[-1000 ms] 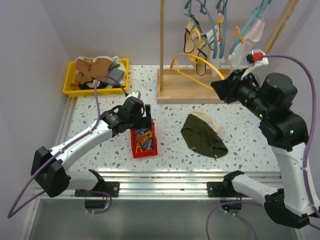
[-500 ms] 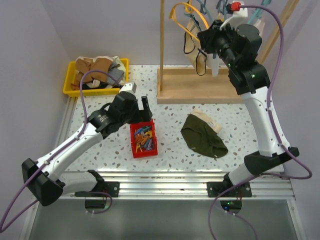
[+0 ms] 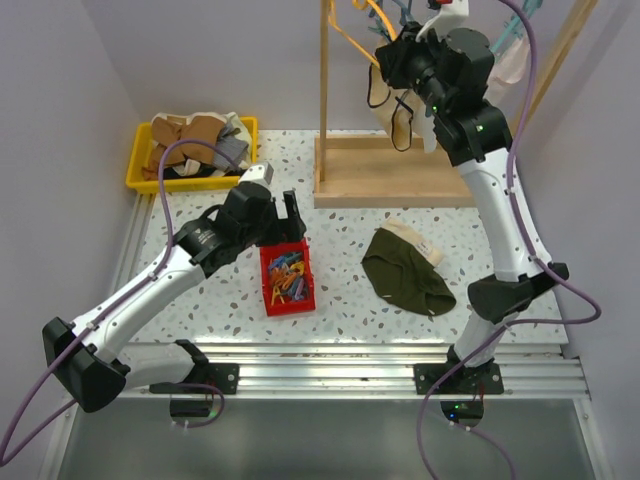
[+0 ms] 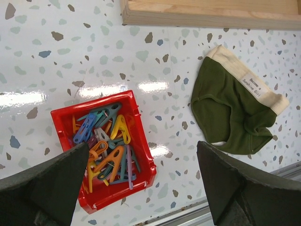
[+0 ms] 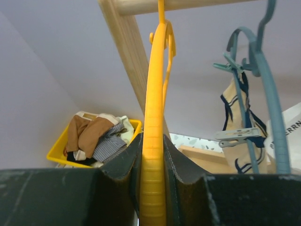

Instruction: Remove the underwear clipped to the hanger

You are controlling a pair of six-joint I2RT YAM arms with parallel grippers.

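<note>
My right gripper [image 3: 392, 55] is raised high at the wooden rack and shut on an empty yellow hanger [image 5: 155, 94], whose hook is at the top rail [image 5: 141, 5]. The hanger also shows in the top view [image 3: 352, 42]. A dark green underwear with a cream waistband [image 3: 405, 270] lies loose on the table, also in the left wrist view [image 4: 233, 117]. Cream-and-navy underwear [image 5: 235, 117] hangs clipped to a teal hanger [image 5: 263, 84] beside the yellow one. My left gripper [image 3: 285, 220] is open and empty above a red bin's rim [image 4: 146, 146].
The red bin [image 3: 268, 295] holds several coloured clips [image 4: 106, 146]. A yellow bin [image 3: 140, 165] of clothes sits at the back left. The rack's wooden base [image 3: 390, 185] and post [image 3: 323, 90] stand at the back. More garments [image 3: 510, 60] hang at the right.
My right arm has carried the yellow hanger across and slightly up to the top rail. My left arm rose slightly over the red bin.
</note>
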